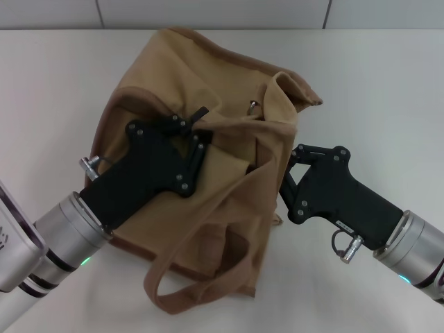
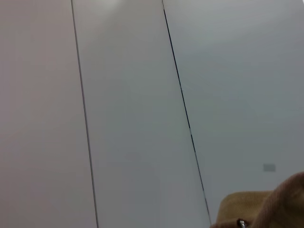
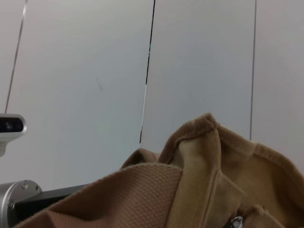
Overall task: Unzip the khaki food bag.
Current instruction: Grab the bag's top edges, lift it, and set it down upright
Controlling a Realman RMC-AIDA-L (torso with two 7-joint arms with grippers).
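The khaki food bag [image 1: 229, 201] lies slumped in the middle of the white table, with a strap handle [image 1: 201, 295] looped toward me. Its silver zipper pull [image 1: 253, 106] sits near the top, free of both grippers, and also shows in the right wrist view [image 3: 236, 221] and the left wrist view [image 2: 242, 223]. My left gripper [image 1: 202, 129] rests on the bag's top and is shut on a raised fold of its fabric, left of the pull. My right gripper [image 1: 283, 173] is against the bag's right side, its tips hidden by the fabric.
The white table [image 1: 55, 90] runs all around the bag, and a tiled wall [image 1: 208, 12] stands behind it. The wrist views show mostly the pale panelled wall [image 2: 133, 114] beyond the bag's top edge [image 3: 209, 142].
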